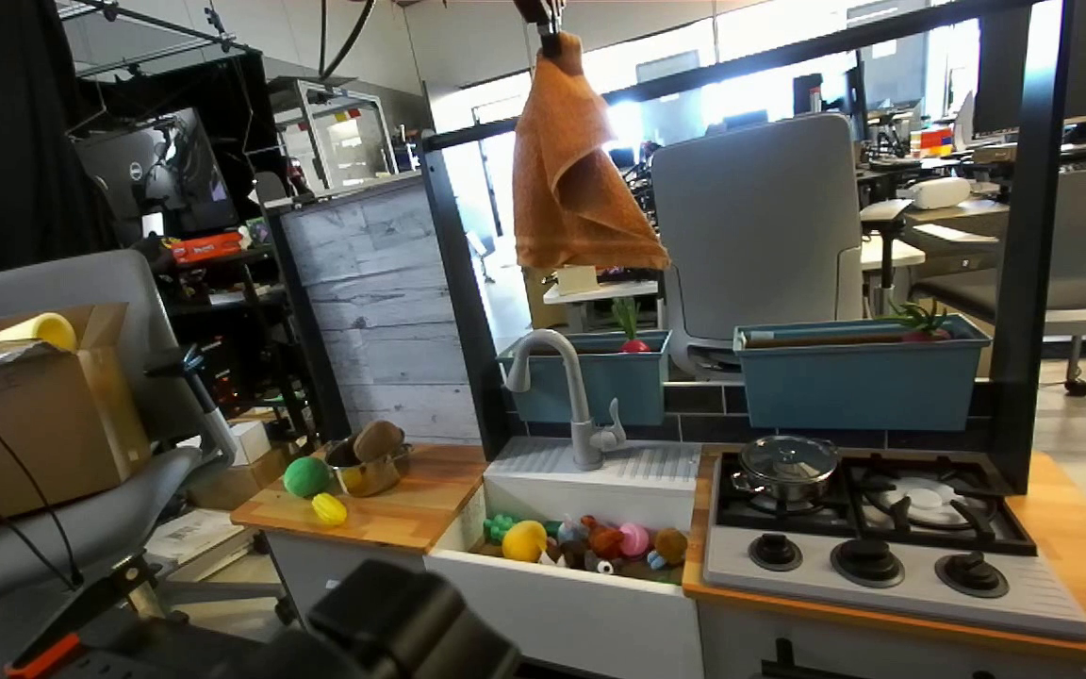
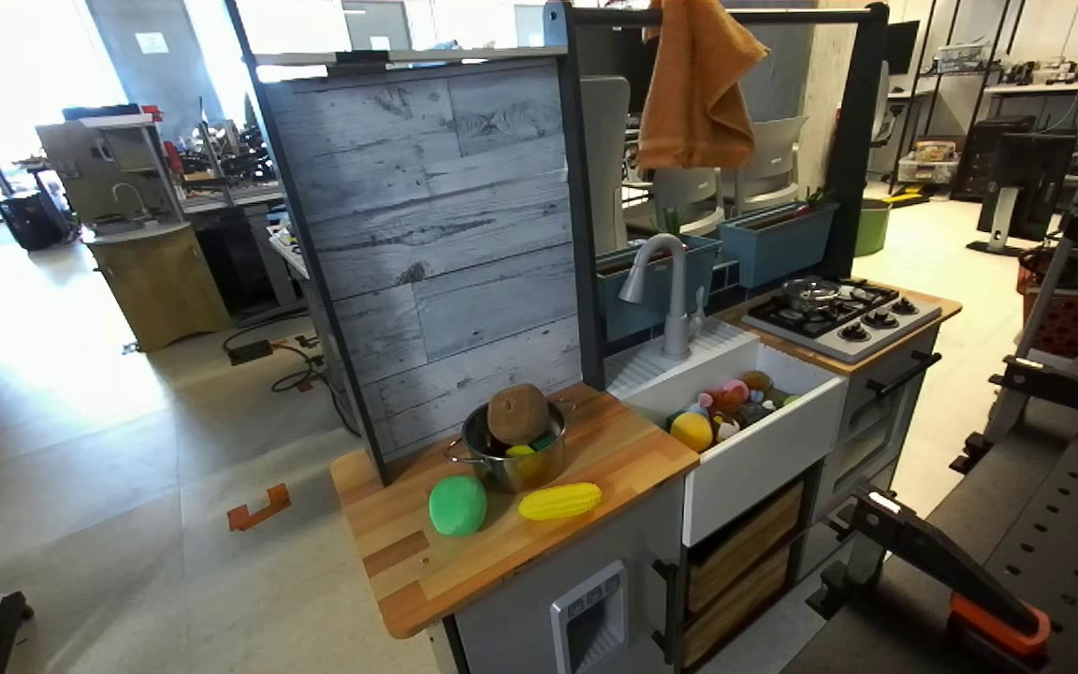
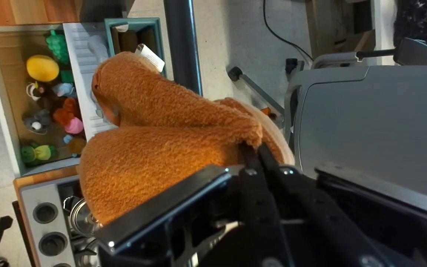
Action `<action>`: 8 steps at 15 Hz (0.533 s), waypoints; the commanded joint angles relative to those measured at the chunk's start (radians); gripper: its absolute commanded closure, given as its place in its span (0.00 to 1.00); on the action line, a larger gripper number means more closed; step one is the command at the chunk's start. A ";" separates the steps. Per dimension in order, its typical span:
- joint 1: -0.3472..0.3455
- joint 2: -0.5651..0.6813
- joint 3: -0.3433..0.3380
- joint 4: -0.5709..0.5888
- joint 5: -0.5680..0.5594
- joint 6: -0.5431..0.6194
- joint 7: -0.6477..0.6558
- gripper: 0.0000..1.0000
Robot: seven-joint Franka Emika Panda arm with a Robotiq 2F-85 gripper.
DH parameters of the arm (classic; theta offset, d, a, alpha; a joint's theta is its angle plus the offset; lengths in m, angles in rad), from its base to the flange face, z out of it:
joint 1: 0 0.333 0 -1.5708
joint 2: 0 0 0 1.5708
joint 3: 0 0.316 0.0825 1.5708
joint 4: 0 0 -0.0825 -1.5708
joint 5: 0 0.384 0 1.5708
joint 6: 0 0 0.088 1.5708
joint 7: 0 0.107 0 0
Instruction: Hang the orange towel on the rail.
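Observation:
The orange towel (image 1: 567, 179) hangs down from my gripper (image 1: 551, 42), which pinches its top. In the wrist view, the fingers (image 3: 256, 148) are closed on a fold of the towel (image 3: 161, 122). The dark rail (image 1: 788, 55) runs across the top of the toy kitchen frame. The towel (image 2: 698, 94) hides part of the rail (image 2: 801, 16) in both exterior views. In the wrist view, the rail (image 3: 182, 40) passes beneath the towel, with most cloth toward the sink side. I cannot tell whether the towel touches the rail. The gripper is out of frame in an exterior view.
Below are a sink (image 1: 562, 573) with soft toys, a grey faucet (image 1: 581, 405) and blue planters (image 1: 859, 382). A stove (image 1: 892, 589) with a lidded pot (image 1: 788, 467) stands beside it. A wood-look panel (image 2: 445, 225) adjoins the frame. A pot (image 2: 511, 468) and toy food sit on the counter.

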 commanded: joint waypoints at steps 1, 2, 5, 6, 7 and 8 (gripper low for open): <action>-0.006 0.019 0.011 0.042 0.028 -0.006 0.060 0.99; -0.006 0.020 0.012 0.048 0.029 0.017 0.073 0.99; -0.003 -0.013 0.022 0.008 0.042 0.213 0.081 0.99; -0.001 -0.018 0.029 0.008 0.045 0.267 0.059 0.99; 0.003 -0.020 0.030 0.008 0.039 0.323 0.041 0.99; 0.009 -0.023 0.029 0.009 0.032 0.376 0.022 0.99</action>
